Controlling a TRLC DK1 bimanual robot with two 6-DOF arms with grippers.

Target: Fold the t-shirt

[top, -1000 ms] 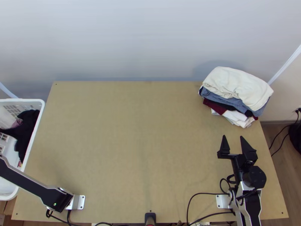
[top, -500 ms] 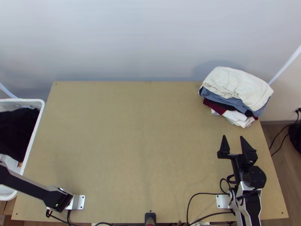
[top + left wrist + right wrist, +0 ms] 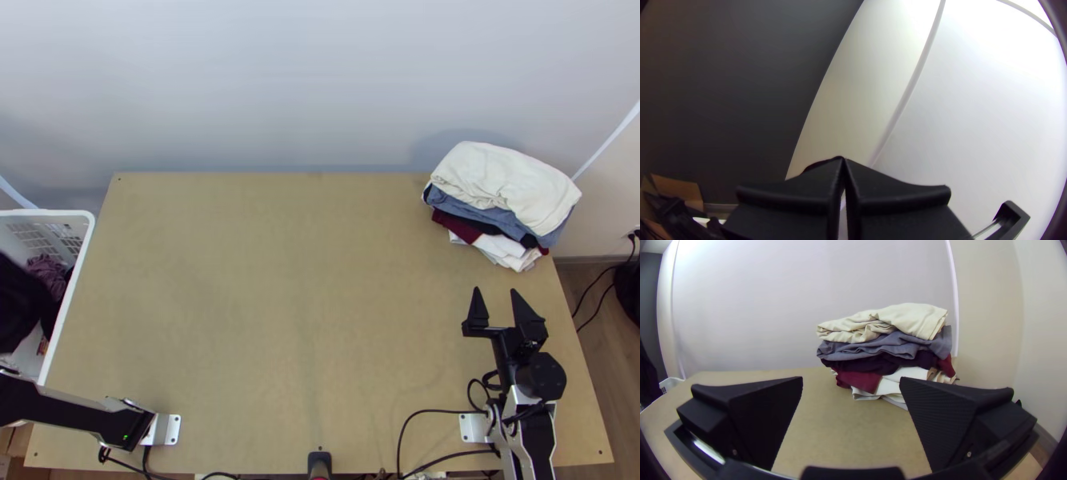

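My right gripper stands open above the table's right side, nearer than the folded stack. In the right wrist view the right gripper has its fingers wide apart with nothing between them. My left gripper is closed, and a dark bit of cloth shows behind its fingertips. At the top view's left edge a bunched black cloth covers part of the basket. In the right wrist view the dark cloth hangs at the far left. Whether it is a t-shirt I cannot tell.
A white basket at the table's left edge holds a purple cloth and dark cloth. The folded stack lies at the table's back right corner. Cables run along the near edge. The wooden table spreads between the arms.
The left arm has swung toward the near edge. The black cloth has shifted left and toward the near side, uncovering purple cloth in the basket. The right arm has kept still.
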